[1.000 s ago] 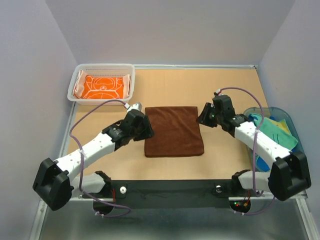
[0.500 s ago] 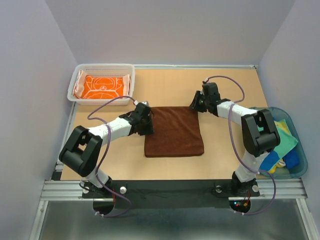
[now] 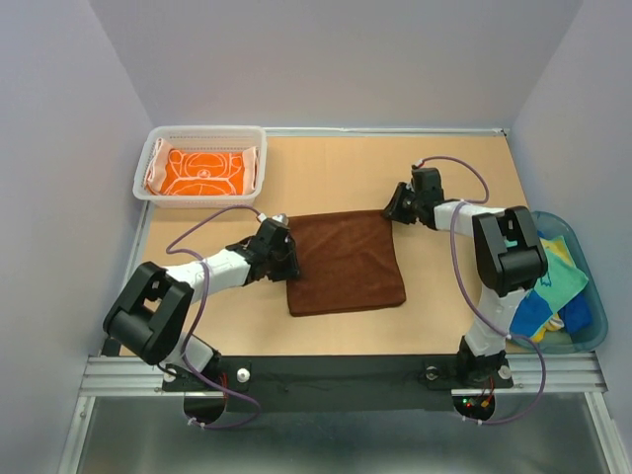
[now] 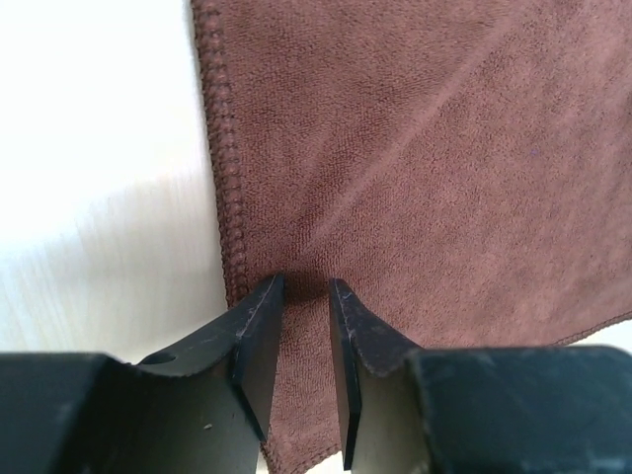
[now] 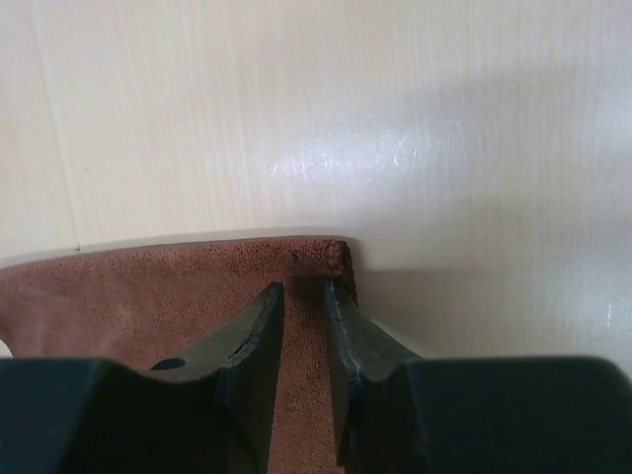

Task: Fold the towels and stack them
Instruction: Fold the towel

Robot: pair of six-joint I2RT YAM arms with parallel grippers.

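A plain dark brown towel (image 3: 346, 262) lies flat in the middle of the table. My left gripper (image 3: 289, 259) sits low at the towel's left edge, part open at the brown cloth (image 4: 444, 148); a crease runs out from the left gripper (image 4: 306, 284). My right gripper (image 3: 393, 209) is at the towel's far right corner, part open at the brown cloth (image 5: 128, 286) just inside the stitched corner, where the right gripper (image 5: 303, 286) touches down. An orange towel with white circles (image 3: 202, 170) lies folded in the basket.
The white mesh basket (image 3: 148, 193) stands at the far left corner. A translucent blue-green tub (image 3: 595, 331) at the right edge holds several green, yellow and blue towels (image 3: 548, 262). Purple cables loop over both arms. Walls close in the table on three sides.
The left jaws have narrowed onto the towel's left edge. The right gripper moved back to the far right corner. The towel's near edge has shifted slightly.
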